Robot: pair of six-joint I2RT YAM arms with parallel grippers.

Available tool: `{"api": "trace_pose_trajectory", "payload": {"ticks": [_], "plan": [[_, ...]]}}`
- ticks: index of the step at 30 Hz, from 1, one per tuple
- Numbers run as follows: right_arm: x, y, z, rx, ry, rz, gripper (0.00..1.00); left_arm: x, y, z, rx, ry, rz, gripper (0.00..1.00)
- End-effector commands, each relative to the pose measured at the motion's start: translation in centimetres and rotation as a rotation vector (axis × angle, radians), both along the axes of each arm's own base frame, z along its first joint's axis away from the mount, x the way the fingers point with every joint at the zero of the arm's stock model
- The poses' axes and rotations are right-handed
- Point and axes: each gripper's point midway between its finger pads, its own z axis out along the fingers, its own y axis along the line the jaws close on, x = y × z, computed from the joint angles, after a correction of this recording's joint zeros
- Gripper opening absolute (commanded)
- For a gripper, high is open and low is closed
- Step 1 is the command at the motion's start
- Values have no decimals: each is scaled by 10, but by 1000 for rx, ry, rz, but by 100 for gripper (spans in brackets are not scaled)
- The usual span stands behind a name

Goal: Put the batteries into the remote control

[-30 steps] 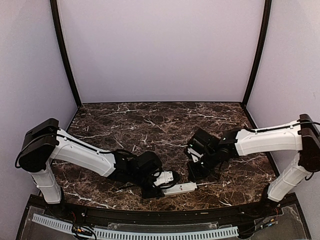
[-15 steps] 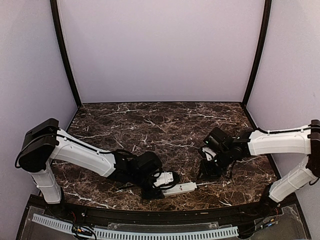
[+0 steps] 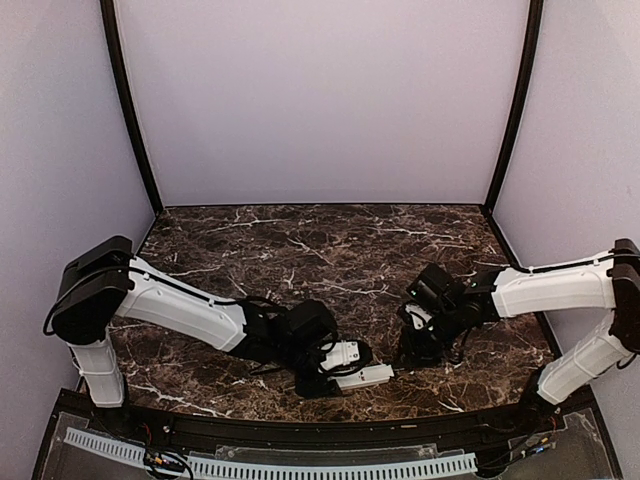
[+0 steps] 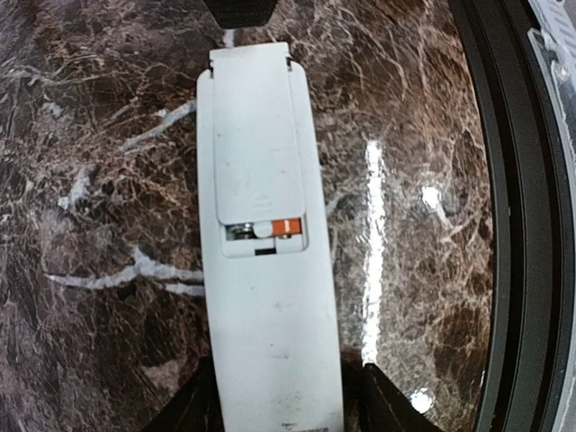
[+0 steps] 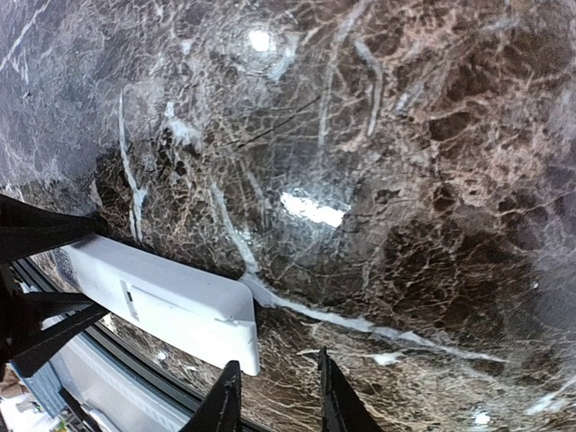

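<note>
Two-handed job: steady remote control (image 4: 270, 315), lying back-up at near bench (image 3: 300, 240) edge, between left fingers (image 4: 387, 409), spread either side of it; bring right fingers (image 5: 225, 400), apart and empty, to slide cover (image 4: 256, 135) shut over orange-red battery (image 4: 288, 225); gap seen best from left wrist; just small marks from overhead.

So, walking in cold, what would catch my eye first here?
Probably the white remote, lying back-up near the front edge of the dark marbled table and straddled by the left pincer. Next comes the orange battery, peeking out where the cover leaves a gap. The right pincer hovers open just off the remote's end, holding nothing.
</note>
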Motion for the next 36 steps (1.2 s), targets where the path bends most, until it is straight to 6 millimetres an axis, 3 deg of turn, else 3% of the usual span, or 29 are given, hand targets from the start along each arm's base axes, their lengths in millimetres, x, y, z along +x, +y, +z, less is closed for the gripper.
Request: {"api": "trace_pose_trajectory", "payload": {"ticks": [1,6,16,23,27,36], "plan": [[-1,12,2,92,18,7,35,-5,-4,-7,12,16,-33,52],[0,13,-4,125,35,14,39,-7,-7,-7,4,24,-46,50],[1,15,-15,125,49,21,25,-8,-6,-12,15,28,-54,45],[-1,19,-11,151,53,11,18,-7,-7,-11,14,26,-51,43],[-1,21,-7,154,49,18,20,-6,-9,-11,15,25,-49,43],[3,15,-1,111,22,20,34,-6,-8,-11,21,26,-47,43]]}}
